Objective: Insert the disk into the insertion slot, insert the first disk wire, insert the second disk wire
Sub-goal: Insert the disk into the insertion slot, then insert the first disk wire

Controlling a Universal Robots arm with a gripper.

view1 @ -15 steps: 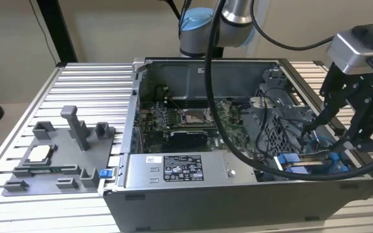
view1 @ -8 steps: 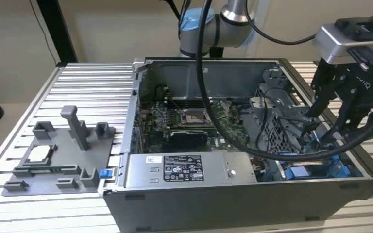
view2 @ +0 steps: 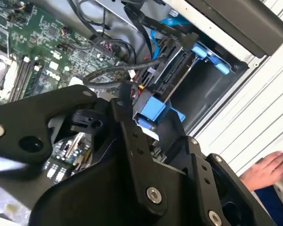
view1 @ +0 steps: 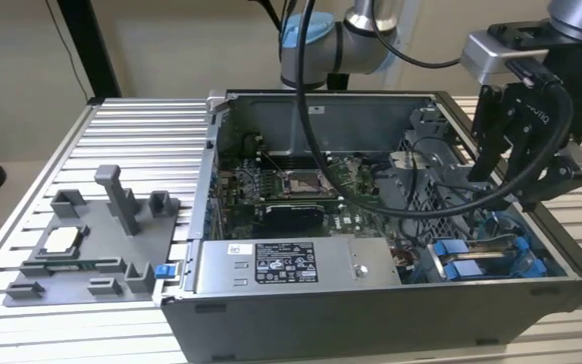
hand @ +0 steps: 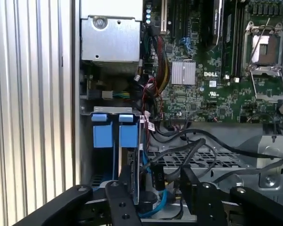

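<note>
The disk (hand: pixel 136 162) in its blue frame (view1: pixel 473 258) stands on edge inside the insertion slot (hand: pixel 101 155), at the case's corner on the exterior view's right. Its blue tabs (hand: pixel 117 131) face outward. My gripper (view1: pixel 514 189) hovers just above that corner. In both wrist views its black fingers (hand: pixel 119 202) stand apart, open, with the disk's end and blue tab (view2: pixel 153 110) in line beyond them. A black plug (hand: pixel 158 178) on loose black wires and a blue cable (hand: pixel 155 209) lie beside the disk's end; whether either is plugged in I cannot tell.
The open computer case (view1: pixel 372 318) lies on a slatted metal table (view1: pixel 139 129). A silver box with a white sticker (view1: pixel 286 264) sits beside the bay, the motherboard (hand: pixel 217 80) behind. A grey fixture (view1: pixel 89 243) rests at the exterior view's left. A person's hand (view2: pixel 266 169) is outside the case.
</note>
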